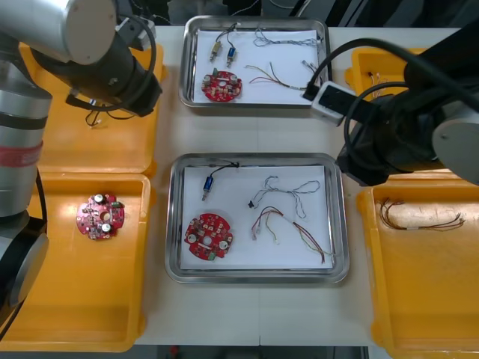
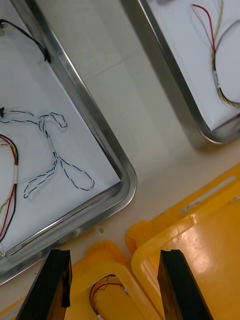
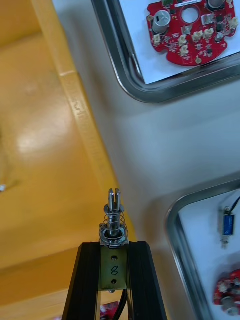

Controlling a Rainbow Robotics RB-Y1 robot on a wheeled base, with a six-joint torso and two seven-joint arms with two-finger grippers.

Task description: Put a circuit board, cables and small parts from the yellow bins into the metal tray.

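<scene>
My left gripper [image 3: 114, 247] is shut on a small metal part [image 3: 114, 220] with a spring and a black lead. It hangs over the rim of the far left yellow bin [image 3: 75, 105], beside the table strip between the two trays. The near metal tray [image 1: 258, 159] holds a red circuit board [image 1: 208, 238], a small blue part [image 1: 208, 183], a blue and white cable [image 1: 284, 191] and a red and yellow cable [image 1: 292, 228]. My right gripper [image 2: 116, 285] is open over the corner of the near right bin [image 2: 210, 235], above a red and yellow cable [image 2: 107, 287].
A second metal tray [image 1: 254, 20] at the back holds a board [image 1: 221, 84], small parts and cables. Another red board [image 1: 99, 217] lies in the near left bin [image 1: 75, 314]. A cable [image 1: 419, 217] lies in the near right bin. The right arm [image 1: 404, 127] covers the far right bin.
</scene>
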